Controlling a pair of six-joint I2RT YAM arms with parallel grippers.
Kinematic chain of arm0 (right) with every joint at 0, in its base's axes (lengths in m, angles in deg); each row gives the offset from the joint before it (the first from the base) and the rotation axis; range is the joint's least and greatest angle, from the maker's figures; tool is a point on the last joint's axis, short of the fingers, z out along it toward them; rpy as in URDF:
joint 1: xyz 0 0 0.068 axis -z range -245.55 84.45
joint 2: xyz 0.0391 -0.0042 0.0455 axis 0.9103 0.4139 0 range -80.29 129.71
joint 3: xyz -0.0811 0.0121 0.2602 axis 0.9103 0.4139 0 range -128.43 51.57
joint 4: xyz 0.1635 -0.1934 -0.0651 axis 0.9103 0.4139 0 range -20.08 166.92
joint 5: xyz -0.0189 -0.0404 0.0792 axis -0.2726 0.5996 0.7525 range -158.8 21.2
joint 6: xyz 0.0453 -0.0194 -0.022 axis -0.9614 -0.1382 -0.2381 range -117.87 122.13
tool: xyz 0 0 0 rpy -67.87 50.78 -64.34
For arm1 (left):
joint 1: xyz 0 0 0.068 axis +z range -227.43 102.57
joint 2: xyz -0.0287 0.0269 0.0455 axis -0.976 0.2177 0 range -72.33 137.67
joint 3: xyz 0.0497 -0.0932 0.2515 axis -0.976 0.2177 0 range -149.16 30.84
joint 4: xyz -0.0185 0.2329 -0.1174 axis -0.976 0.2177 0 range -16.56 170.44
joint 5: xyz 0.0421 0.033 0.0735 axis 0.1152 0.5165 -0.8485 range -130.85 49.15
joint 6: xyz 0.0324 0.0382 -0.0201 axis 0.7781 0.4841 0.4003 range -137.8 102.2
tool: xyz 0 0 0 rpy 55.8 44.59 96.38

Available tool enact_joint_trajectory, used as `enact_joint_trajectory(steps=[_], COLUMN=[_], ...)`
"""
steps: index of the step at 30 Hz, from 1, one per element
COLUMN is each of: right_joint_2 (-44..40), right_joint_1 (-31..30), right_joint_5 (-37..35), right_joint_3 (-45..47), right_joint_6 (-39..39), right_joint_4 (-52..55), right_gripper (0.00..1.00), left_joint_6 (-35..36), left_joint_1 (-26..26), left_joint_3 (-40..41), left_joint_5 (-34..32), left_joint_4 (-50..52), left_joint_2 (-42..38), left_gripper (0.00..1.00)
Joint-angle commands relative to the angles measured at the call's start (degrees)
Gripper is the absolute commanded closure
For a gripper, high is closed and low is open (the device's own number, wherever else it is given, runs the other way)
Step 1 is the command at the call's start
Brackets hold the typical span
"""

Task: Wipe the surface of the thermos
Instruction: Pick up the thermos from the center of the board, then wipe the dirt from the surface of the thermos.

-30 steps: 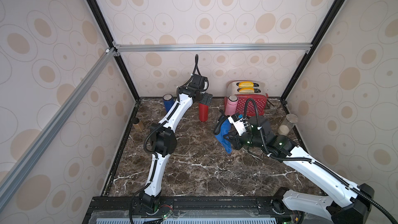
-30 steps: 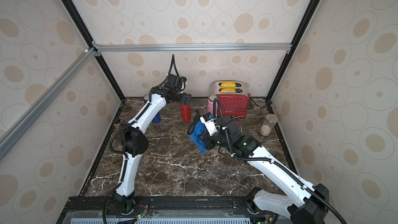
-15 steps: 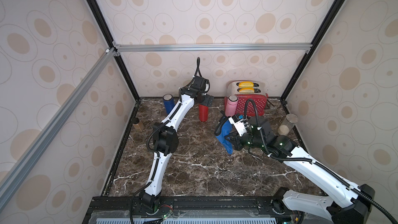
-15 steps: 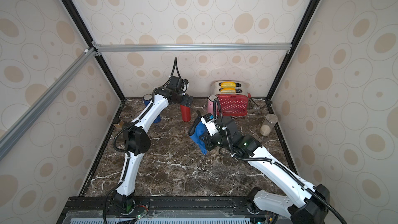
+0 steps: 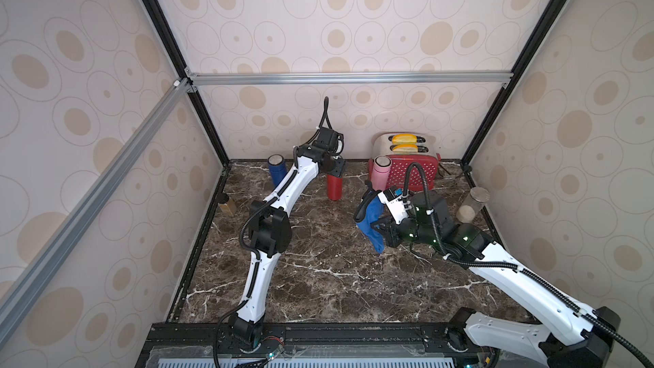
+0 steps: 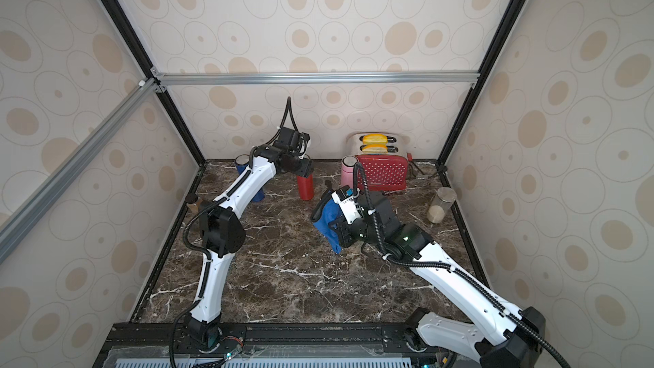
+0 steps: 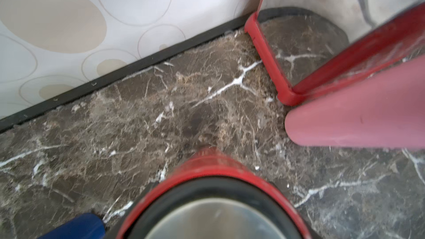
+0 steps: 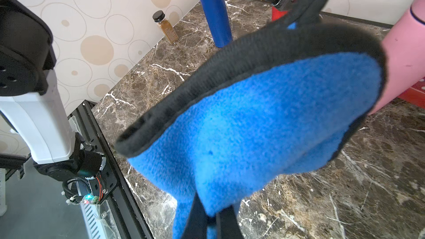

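Note:
A red thermos [image 5: 334,187] [image 6: 305,187] stands upright near the back of the marble table. My left gripper [image 5: 335,168] [image 6: 306,168] sits on its top from above, jaws on either side of the cap. In the left wrist view the thermos' red rim [image 7: 213,168] and steel cap fill the near edge; whether the jaws press on it does not show. My right gripper [image 5: 379,231] [image 8: 208,225] hangs above the table to the right of the thermos, shut on a blue cloth [image 5: 371,219] [image 6: 327,223] [image 8: 264,123] with a black edge, which droops from it.
A blue thermos [image 5: 277,170] stands at the back left, partly behind the left arm. A pink thermos [image 5: 380,173] stands against a red toaster [image 5: 412,173] at the back right. A glass jar [image 5: 472,203] is by the right wall, a spice bottle [image 5: 226,205] by the left.
My left gripper has shifted slightly right and settled over the red thermos' top, with its jaws narrowing. The right arm and cloth have barely moved.

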Motion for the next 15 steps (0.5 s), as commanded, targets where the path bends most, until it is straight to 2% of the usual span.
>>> enact_joint_trajectory(steps=[1, 5, 10, 15], right_joint_2=[0.5, 3.6, 9.3, 14.0], right_joint_1=[-0.2, 1.2, 3.8, 5.7], right_joint_5=[-0.4, -0.4, 3.9, 8.9], right_joint_3=[-0.1, -1.8, -4.4, -6.4], right_joint_6=[-0.8, -1.0, -1.0, -2.0], right_joint_4=[-1.5, -3.4, -8.5, -14.3], right_gripper=[1.0, 1.0, 1.0, 1.0], left_joint_6=[2.6, 1.8, 1.3, 4.5], left_joint_1=[-0.3, -0.3, -0.5, -0.6], left_joint_3=[4.1, 12.9, 31.4, 45.0], left_joint_5=[2.1, 6.5, 13.2, 16.3], left_joint_4=[0.1, -1.2, -8.9, -12.7], left_joint_2=[-8.4, -17.0, -30.6, -40.0], left_gripper=[1.0, 1.0, 1.0, 1.0])
